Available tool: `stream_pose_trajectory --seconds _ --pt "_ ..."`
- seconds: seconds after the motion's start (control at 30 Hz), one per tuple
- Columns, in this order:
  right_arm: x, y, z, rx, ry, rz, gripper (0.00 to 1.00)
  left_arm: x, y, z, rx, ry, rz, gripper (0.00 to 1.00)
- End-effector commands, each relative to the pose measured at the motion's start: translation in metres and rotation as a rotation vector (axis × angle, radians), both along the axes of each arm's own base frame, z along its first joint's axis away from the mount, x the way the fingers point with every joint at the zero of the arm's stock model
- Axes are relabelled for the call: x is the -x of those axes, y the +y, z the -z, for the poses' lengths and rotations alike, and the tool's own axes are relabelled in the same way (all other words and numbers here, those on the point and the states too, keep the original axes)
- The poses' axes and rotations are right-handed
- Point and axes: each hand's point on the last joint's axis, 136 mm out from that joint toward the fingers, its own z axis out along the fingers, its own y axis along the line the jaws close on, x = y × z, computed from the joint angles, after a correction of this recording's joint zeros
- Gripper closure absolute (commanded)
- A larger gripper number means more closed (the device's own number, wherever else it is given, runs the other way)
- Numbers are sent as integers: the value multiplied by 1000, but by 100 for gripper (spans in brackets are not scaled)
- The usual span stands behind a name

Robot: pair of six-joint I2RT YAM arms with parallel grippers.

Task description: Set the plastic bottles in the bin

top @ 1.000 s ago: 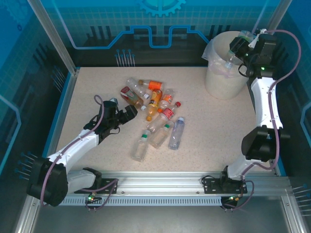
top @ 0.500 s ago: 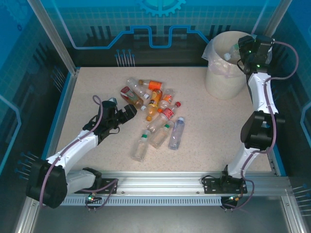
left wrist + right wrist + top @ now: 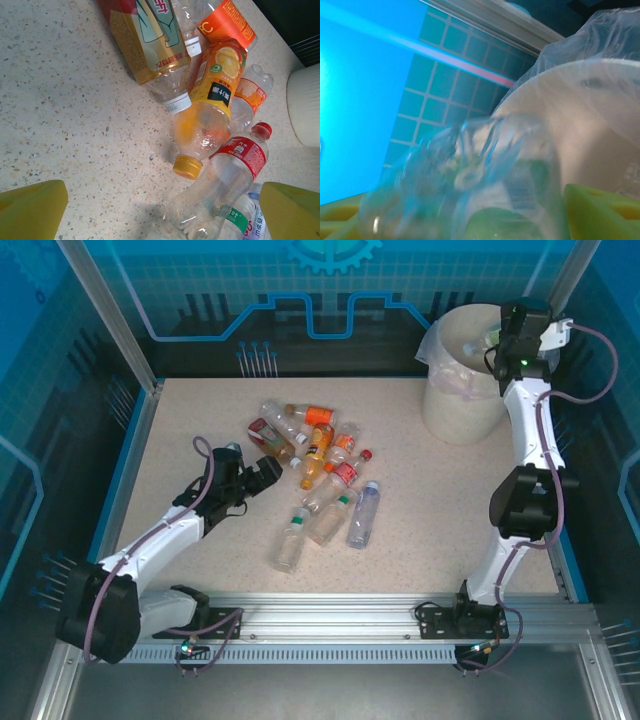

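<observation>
Several plastic bottles (image 3: 320, 465) lie heaped mid-table. My left gripper (image 3: 262, 475) hovers just left of the heap, open and holding nothing. From the left wrist, the left gripper (image 3: 162, 210) looks down on an orange-juice bottle (image 3: 210, 110), a clear red-labelled bottle (image 3: 235, 165) and a yellow tea bottle (image 3: 145, 45). My right gripper (image 3: 505, 335) is up at the far-right rim of the cream bin (image 3: 460, 400). A blurred clear bottle with a green label (image 3: 485, 185) sits between its widely spread fingers (image 3: 600, 210), over the bag-lined bin (image 3: 580, 125). Whether the pads still touch it is unclear.
Glass walls and aluminium posts enclose the speckled table (image 3: 180, 440). The bin stands in the far-right corner, close to the right wall. Bare tabletop lies left of and in front of the bottle heap. The bin's side (image 3: 305, 105) shows at the right of the left wrist view.
The right wrist has turned and moved right, away from the bin's middle, with the clear bottle, and its fingers have spread apart. The left arm has stayed put.
</observation>
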Motion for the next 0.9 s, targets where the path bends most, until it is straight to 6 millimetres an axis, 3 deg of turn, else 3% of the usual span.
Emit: stream_pose_trajectory --seconds 0.0,0.4,0.63,0.87 --pt "14 -7 -8 37 30 71 13 -1 1 3 -1 15 -8 1" --pt "33 3 -27 189 83 3 4 0 6 8 -30 54 -28 1" --pt "39 21 -53 376 110 -86 0 2 9 10 -54 62 -30 1" --pt "48 55 -51 497 166 -275 0 5 9 13 -59 76 -16 1"
